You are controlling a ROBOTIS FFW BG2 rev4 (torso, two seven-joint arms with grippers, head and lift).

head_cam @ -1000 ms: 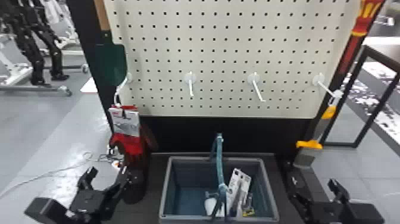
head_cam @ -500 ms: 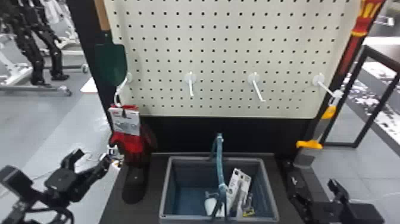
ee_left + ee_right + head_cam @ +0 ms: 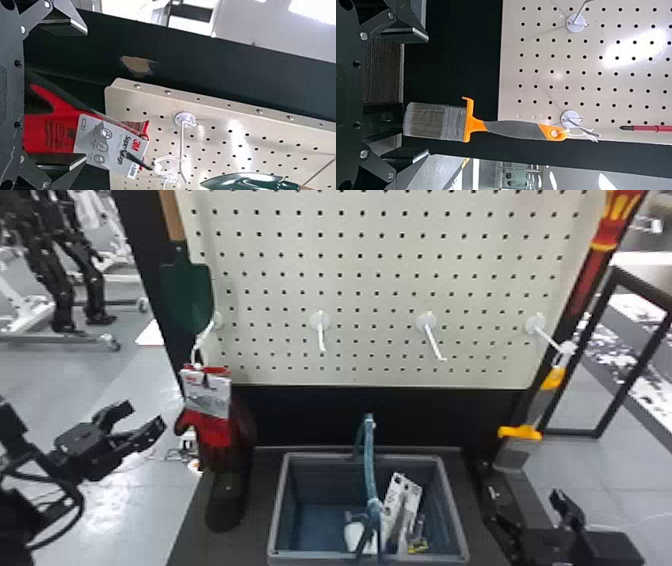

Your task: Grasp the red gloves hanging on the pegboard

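Note:
The red gloves with a grey-white card hang from the leftmost white hook of the pegboard, just past the board's lower left corner. My left gripper is open, off to the left of the gloves at about their height, and its fingertips point at them. In the left wrist view the gloves and card lie ahead, between the spread fingers of the left gripper and apart from them. My right gripper is parked low at the right, open.
A grey bin with a teal handle and several packets stands on the dark table below the board. A green trowel hangs above the gloves. An orange-handled brush and a red screwdriver hang at the right. Two middle hooks are bare.
My left arm has swung out to the left and lifted, so its gripper went from low under the gloves to beside them at their height. The right arm has kept still.

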